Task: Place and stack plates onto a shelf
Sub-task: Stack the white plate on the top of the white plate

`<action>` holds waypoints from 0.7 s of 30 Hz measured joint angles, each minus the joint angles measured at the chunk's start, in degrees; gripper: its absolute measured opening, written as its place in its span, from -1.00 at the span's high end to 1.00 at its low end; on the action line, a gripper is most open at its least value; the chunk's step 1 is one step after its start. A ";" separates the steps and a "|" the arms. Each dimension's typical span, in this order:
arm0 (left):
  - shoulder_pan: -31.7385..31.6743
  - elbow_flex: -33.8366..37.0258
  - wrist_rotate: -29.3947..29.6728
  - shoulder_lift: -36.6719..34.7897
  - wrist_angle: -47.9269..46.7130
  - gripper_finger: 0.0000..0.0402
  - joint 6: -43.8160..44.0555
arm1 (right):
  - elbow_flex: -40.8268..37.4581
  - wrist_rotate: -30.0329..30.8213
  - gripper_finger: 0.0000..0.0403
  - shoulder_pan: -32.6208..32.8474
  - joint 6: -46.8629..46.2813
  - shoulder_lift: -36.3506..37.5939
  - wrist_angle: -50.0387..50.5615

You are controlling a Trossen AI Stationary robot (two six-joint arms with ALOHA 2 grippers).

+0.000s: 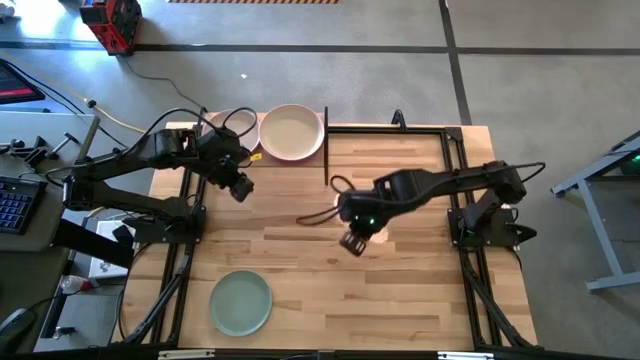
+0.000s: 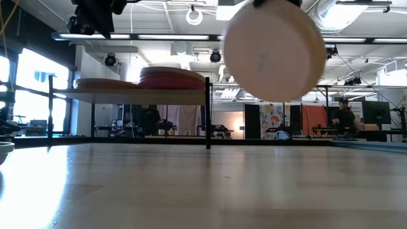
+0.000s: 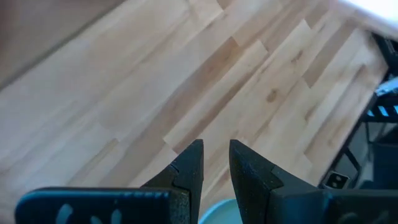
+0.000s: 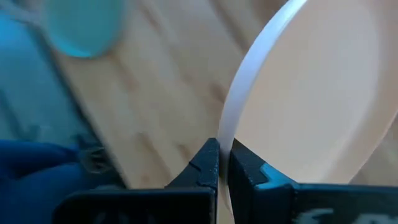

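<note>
The right hand (image 4: 224,163) pinches a cream plate (image 4: 311,93) by its rim, held on edge above the table (image 1: 400,290), its face toward the low camera. It should level out before reaching the shelf (image 2: 127,94). The left hand (image 3: 216,163), slightly spread and empty, hovers near the shelf.

Robotics lab/workshop — concrete floor (image 1: 300,25), ceiling ducts (image 2: 356,13) w/ strip lights, black-framed wood table (image 1: 400,260).
</note>
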State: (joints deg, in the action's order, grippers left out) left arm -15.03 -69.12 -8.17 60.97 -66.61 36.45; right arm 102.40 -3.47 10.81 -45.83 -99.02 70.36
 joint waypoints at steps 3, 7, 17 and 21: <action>0.22 0.00 -0.50 0.00 0.00 0.68 0.02 | -0.01 -0.21 1.00 2.35 0.98 -0.45 -7.25; 0.24 0.00 -0.51 0.00 0.04 0.68 1.99 | -0.03 -0.21 1.00 4.24 6.87 -1.45 -14.26; 0.22 0.00 -0.15 0.00 0.07 0.68 10.39 | -0.06 -0.03 1.00 4.18 36.33 -2.03 -16.39; 0.22 0.01 -0.03 0.24 0.07 0.68 14.54 | -0.06 0.21 1.00 4.18 49.93 -2.36 -16.41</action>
State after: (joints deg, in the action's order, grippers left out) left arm -14.81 -69.12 -8.20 61.21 -66.54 50.98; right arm 102.35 -3.26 14.99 4.10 -101.38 53.95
